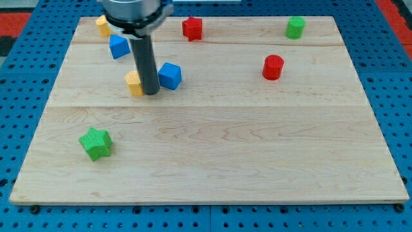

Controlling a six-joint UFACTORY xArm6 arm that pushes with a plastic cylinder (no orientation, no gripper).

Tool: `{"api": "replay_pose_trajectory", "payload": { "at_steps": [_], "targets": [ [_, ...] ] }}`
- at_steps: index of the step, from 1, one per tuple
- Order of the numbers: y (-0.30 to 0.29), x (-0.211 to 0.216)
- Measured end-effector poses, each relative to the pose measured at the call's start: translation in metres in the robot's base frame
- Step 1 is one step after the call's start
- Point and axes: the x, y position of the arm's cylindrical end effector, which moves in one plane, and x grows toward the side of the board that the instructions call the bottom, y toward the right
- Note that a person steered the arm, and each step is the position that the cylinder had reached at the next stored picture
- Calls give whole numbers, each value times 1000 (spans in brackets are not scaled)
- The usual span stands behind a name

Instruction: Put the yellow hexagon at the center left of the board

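Note:
A yellow block, partly hidden behind my rod, sits on the wooden board left of centre in the upper half; its shape is hard to make out. My tip rests right against its right side. A blue block lies just right of the rod, close to touching it. A second yellow block sits at the top left corner, partly hidden by the arm.
Another blue block lies at the upper left. A red star is at the top centre, a green cylinder at the top right, a red cylinder at right, a green star at lower left.

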Motion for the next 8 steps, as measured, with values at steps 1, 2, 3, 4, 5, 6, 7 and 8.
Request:
{"api": "replay_pose_trajectory", "payload": {
  "at_steps": [1,2,3,4,5,6,7,8],
  "targets": [
    [-33,-14],
    [-32,-33],
    [-28,-54],
    [-54,-51],
    [-100,-29],
    [-111,-15],
    [-97,-15],
    [-56,-34]
  ]
}}
